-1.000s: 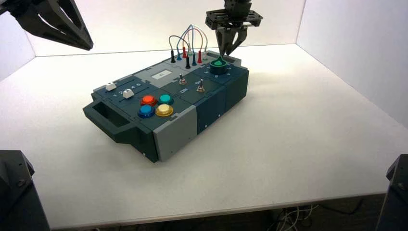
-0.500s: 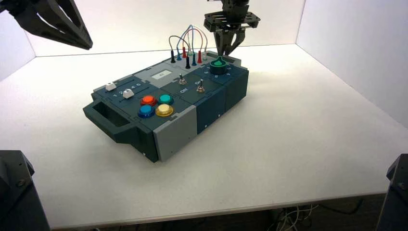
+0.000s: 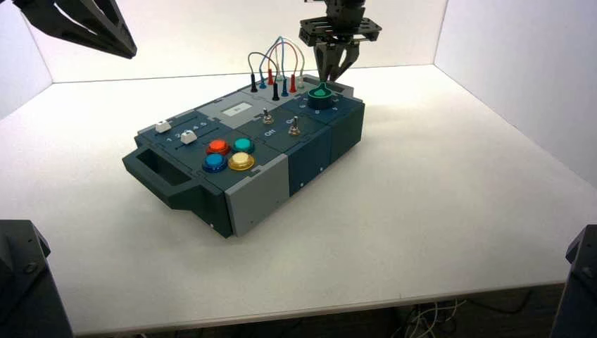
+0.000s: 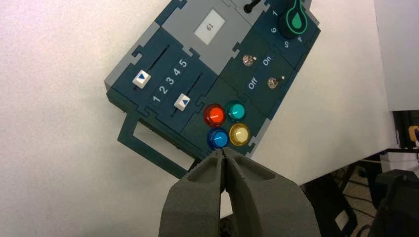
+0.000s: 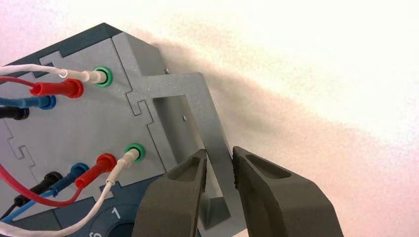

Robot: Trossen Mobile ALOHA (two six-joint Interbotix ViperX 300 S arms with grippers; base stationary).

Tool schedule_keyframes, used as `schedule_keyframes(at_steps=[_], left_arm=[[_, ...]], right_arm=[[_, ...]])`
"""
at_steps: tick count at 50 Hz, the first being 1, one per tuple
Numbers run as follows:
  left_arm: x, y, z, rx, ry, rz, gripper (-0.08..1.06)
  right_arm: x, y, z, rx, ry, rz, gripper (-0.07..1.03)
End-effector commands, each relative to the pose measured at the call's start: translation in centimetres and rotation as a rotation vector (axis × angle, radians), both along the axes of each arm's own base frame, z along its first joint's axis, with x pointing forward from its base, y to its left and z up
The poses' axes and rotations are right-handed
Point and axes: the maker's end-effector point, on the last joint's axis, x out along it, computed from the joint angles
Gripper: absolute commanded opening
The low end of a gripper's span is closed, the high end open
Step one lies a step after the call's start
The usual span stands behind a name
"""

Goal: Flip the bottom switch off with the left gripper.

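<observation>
While the left gripper (image 4: 223, 157) is hanging pressed together at the high view's top left, the bottom switch (image 4: 272, 82), a small stiff toggle, probably wants a fingertip nudge.

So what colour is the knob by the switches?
Green knob, clearest in the high view.

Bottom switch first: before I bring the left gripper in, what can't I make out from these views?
- Toggle switches: lever positions too small to read in left wrist and high views.
- Left gripper: high view's top edge cuts it off; fingers look shut in its wrist view.
- Right gripper: high view cannot show whether it touches the green knob.
</observation>
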Motion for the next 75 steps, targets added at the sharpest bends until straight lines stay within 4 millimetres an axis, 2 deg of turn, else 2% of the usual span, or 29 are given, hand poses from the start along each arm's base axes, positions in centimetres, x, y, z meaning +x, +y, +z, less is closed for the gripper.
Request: schedule_keyframes(at_steps=[1,20,37,45,57,67,72,75], left_arm=[[0.7,-0.3,1.2,-0.009,-0.031,-0.003,-0.03],[0.8,-0.3,1.4,-0.01,-0.036,-0.004,-0.03],[1.0,-0.3,1.9,-0.011,-0.051,-0.006,-0.03],[1.0,-0.3,1.8,-0.01,-0.05,-0.007,-0.03],[1.1,-0.3,2.0,-0.01,-0.053,-0.008,-0.03],[1.2,-0.3,2.1,-0.01,-0.058,-0.009,-0.03],[1.2,-0.4,2.3,-0.013,-0.06,-0.007,-0.03],[1.3,-0.4,2.4,-0.013,-0.065,-0.007,-0.03]], right_arm=[[-0.9,-2.6,-1.8,-0.029,0.072,-0.058,-0.02],[-3.5,-3.9,-2.8,-0.051,0.129,-0.076,-0.02],[-4.3,-4.0,-3.4,-0.058,0.153,-0.076,-0.02],[-4.9,-4.3,-4.5,-0.071,0.184,-0.077,-0.02],[-5.0,-4.4,-6.3,-0.085,0.211,-0.071,-0.02],[-4.3,-4.1,-6.3,-0.082,0.196,-0.061,0.04],[-4.3,-4.1,-6.4,-0.083,0.199,-0.059,0.04],[-4.6,-4.2,-6.6,-0.086,0.208,-0.06,-0.01]])
